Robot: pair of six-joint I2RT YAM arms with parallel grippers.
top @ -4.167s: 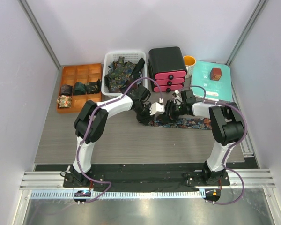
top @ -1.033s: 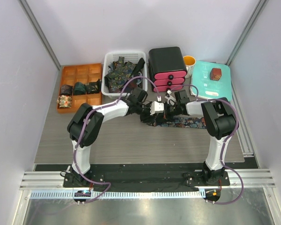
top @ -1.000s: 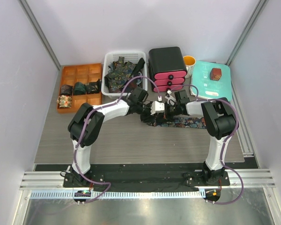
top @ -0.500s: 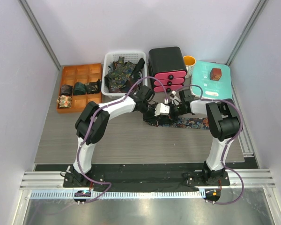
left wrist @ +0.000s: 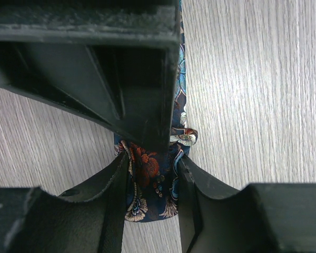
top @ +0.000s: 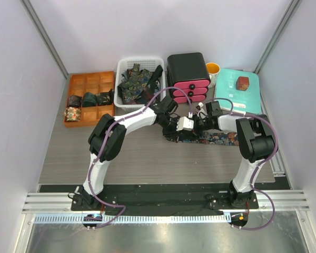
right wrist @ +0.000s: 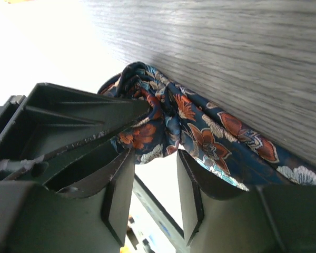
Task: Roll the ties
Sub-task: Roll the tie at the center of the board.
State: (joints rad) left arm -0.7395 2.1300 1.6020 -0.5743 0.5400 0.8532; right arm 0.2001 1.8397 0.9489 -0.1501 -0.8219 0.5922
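Note:
A dark blue tie [top: 216, 138] with red and white flowers lies flat on the table, its left end bunched into a small roll [top: 179, 135]. My left gripper [top: 185, 126] is shut on this roll. In the left wrist view the roll [left wrist: 147, 168] fills the gap between my fingers [left wrist: 113, 205]. My right gripper [top: 197, 125] meets it from the right. In the right wrist view its fingertips [right wrist: 185, 163] stand apart around the edge of the roll [right wrist: 147, 139], and the gap behind them is empty. The rest of the tie [right wrist: 226, 142] trails away to the right.
An orange compartment tray [top: 89, 84] at the back left holds several rolled ties [top: 89, 98]. A white basket [top: 140, 61] holds loose ties [top: 134, 81]. A black and pink drawer unit [top: 187, 74], a yellow cup [top: 213, 68] and a teal box [top: 234, 97] with a red-brown box [top: 243, 82] stand behind.
The left gripper has moved to the right along the tie, and the bunched left end has gone with it. The flat part of the tie is shorter.

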